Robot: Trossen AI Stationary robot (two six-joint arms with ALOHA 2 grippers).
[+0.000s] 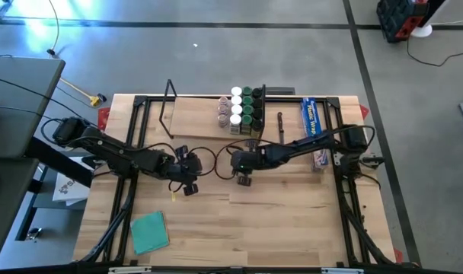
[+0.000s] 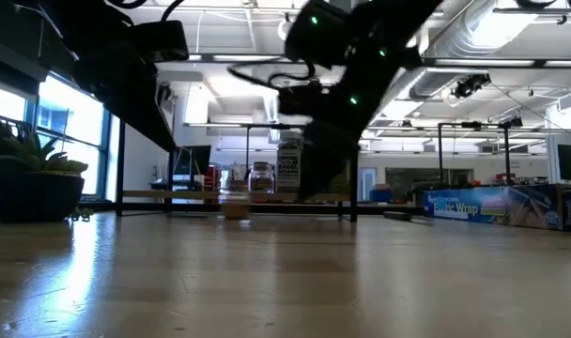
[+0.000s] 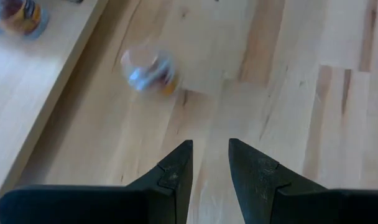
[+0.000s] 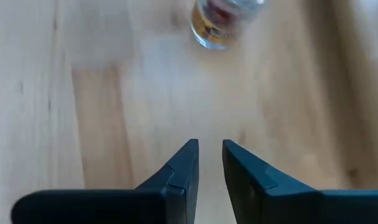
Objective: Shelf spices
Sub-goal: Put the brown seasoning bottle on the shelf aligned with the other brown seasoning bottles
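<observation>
Dark arms stretched low over the counter (image 1: 285, 221), both jaws slightly parted, empty, spice jar (image 4: 221, 22) lying ahead of the right gripper (image 4: 209, 163), left gripper (image 3: 210, 163) nearby.

The table (image 1: 292, 205) is pale wood in jointed strips, smooth with a soft sheen. The jar (image 4: 223, 18) is clear and glossy. Both grippers' fingers (image 3: 176, 174) look like matt dark plastic.

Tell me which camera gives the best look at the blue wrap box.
The low view: the blue wrap box lies side-on at the right, its lettering partly readable. The high view shows the box from above, small, at the table's right edge, partly crossed by the right arm. Neither wrist view shows it.
</observation>
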